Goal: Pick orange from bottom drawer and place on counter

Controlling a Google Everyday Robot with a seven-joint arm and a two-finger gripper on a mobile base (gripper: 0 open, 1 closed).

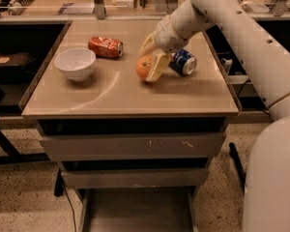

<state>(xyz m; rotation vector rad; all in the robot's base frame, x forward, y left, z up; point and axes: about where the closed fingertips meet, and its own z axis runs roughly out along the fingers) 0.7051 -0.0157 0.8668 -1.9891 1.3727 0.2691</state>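
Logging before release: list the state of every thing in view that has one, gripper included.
gripper: shut on the orange, over the middle of the counter.
orange: held between the fingers, low at the counter; contact unclear.
bottom drawer: pulled open.
upper drawers: both pushed in.
white bowl: upright.
red can: crushed, on its side.
blue can: on its side.

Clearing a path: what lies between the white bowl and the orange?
Only bare counter, in the camera view. The gripper grips the orange mid-counter.
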